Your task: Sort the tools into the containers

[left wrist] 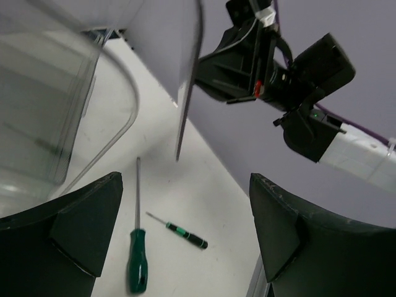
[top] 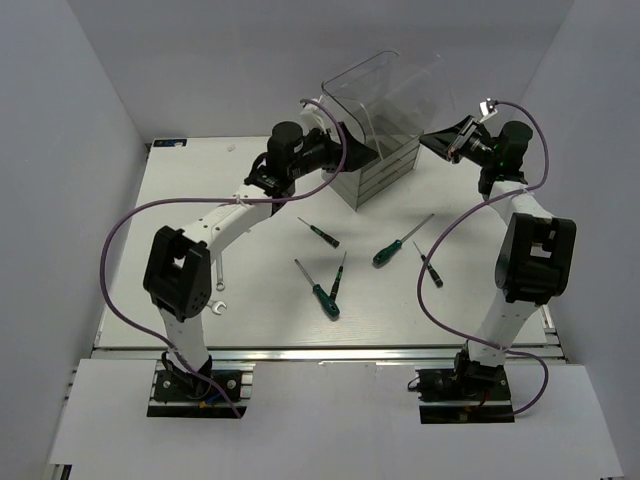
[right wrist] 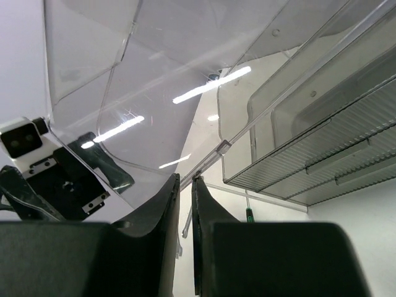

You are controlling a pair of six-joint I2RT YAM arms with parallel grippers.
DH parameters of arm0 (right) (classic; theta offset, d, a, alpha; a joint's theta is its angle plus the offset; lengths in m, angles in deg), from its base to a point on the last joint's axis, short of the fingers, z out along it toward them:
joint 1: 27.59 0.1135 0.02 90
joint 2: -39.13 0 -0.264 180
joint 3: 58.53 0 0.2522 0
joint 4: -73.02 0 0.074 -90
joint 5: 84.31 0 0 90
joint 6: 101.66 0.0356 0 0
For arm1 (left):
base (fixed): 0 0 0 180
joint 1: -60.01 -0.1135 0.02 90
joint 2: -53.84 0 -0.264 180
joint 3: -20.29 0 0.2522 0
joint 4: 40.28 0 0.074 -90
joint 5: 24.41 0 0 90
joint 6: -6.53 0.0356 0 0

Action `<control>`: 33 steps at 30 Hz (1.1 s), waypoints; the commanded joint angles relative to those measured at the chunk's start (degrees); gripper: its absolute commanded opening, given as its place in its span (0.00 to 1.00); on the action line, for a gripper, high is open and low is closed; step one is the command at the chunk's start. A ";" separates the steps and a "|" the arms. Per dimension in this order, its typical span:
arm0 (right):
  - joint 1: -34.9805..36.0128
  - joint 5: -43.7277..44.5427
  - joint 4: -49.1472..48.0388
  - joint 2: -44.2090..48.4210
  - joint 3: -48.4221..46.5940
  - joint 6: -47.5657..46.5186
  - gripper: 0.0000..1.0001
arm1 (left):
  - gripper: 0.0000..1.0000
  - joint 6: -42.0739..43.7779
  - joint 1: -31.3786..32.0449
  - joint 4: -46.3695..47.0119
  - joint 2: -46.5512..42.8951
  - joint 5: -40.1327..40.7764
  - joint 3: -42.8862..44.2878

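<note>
The smoky-clear drawer unit stands at the back centre, its rounded clear top tilted up. My right gripper is at its right side. In the right wrist view its jaws are closed to a thin slit on the top's edge rail, with the ribbed drawers to the right. My left gripper is at the unit's left side, wide open and empty, with the top's edge above the gap. Several green-handled screwdrivers lie in front of the unit. Two silver wrenches lie left.
Two screwdrivers show under the left gripper, a big green one and a small one. The right arm's wrist is close across the unit. White walls enclose the table's left, back and right sides.
</note>
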 commanded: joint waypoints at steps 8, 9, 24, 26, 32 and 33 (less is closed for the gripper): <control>0.61 -1.08 0.53 5.52 -4.14 -3.69 0.00 | 0.93 1.09 2.77 1.09 4.94 1.26 9.74; 0.61 -0.99 0.61 5.79 -4.23 -3.78 0.00 | 0.93 1.00 2.95 1.27 5.73 1.35 10.70; 0.61 -2.14 3.69 7.28 -5.10 -6.15 0.18 | 0.77 -4.01 4.27 3.38 12.15 1.00 20.91; 0.61 -2.14 4.57 7.37 -5.10 -7.28 0.25 | 0.68 -5.15 4.27 3.99 12.06 0.30 21.70; 0.61 -3.28 8.77 8.68 -5.46 -12.11 0.40 | 0.49 -6.21 4.27 4.08 10.66 1.79 21.96; 0.61 -4.15 9.92 9.04 -5.54 -15.08 0.42 | 0.48 -6.21 4.27 3.91 10.39 2.14 22.22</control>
